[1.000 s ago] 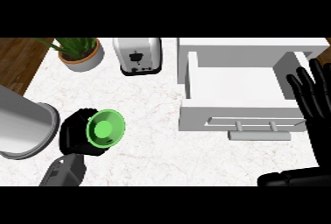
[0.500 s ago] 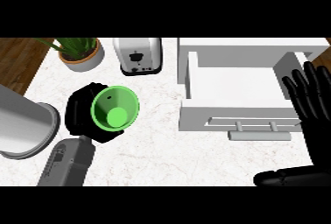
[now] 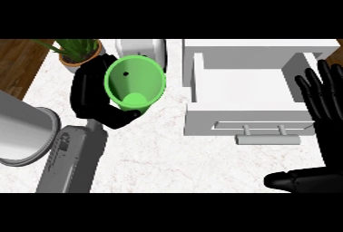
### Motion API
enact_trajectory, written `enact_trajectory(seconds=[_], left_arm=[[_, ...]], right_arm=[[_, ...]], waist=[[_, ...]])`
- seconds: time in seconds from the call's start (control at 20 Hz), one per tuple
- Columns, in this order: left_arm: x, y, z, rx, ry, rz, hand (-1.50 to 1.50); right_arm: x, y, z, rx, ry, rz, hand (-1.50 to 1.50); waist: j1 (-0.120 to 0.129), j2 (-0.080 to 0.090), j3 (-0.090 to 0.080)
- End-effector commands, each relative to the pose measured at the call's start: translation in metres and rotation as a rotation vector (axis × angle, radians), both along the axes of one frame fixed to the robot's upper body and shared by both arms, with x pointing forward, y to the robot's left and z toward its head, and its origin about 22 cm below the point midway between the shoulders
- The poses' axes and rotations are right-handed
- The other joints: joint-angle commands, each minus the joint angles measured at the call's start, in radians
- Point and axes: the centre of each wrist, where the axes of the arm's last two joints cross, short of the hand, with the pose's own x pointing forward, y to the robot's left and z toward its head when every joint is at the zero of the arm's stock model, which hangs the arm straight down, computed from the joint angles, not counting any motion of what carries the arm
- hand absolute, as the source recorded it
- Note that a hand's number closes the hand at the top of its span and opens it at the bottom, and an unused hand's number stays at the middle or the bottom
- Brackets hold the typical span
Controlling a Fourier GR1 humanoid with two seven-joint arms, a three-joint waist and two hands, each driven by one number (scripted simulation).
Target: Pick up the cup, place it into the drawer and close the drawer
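Note:
My left hand (image 3: 94, 97) is curled round a green cup (image 3: 136, 81), which hangs above the counter with its mouth tilted toward the view. The cup sits left of the open white drawer (image 3: 249, 86), whose inside shows bare. The drawer's front panel carries a grey bar handle (image 3: 267, 139). My right hand (image 3: 326, 102) stays open at the right edge, fingers up, beside the drawer's right wall. Its thumb shows at the lower right.
A grey metal cylinder (image 3: 23, 131) stands at the left edge. A potted plant (image 3: 77, 52) and a white toaster (image 3: 142, 47) stand at the back, just behind the lifted cup. White marble counter (image 3: 167, 154) spreads in front of the drawer.
My left hand has lifted the green cup and carried it up and to the right, toward the drawer. The right hand has hardly moved.

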Motion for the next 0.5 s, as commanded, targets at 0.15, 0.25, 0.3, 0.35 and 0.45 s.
enact_trajectory(seconds=[0.15, 0.25, 0.3, 0.35, 0.45], left_arm=[[0.019, -0.031, 0.067, 0.055, -0.007, -0.015, 1.5], [0.037, -0.044, 0.078, 0.081, -0.013, 0.015, 1.5], [0.026, -0.056, 0.07, 0.074, -0.005, 0.017, 1.5], [0.028, -0.079, 0.077, 0.106, -0.014, 0.008, 1.5], [0.039, -0.075, 0.064, 0.121, -0.028, 0.009, 1.5]], right_arm=[[-0.009, -0.008, -0.019, -0.01, -0.002, 0.007, -1.5], [-0.015, -0.001, 0.005, -0.021, 0.013, 0.001, -1.5], [0.0, -0.015, -0.01, -0.01, 0.013, 0.006, -1.5], [-0.005, -0.006, 0.002, -0.017, 0.006, 0.019, -1.5], [-0.005, -0.006, -0.006, -0.005, 0.004, 0.022, -1.5]], waist=[[-0.004, 0.0, 0.0], [-0.01, 0.001, 0.0], [-0.005, 0.001, 0.0], [-0.012, 0.001, 0.0], [-0.01, 0.002, 0.0]])
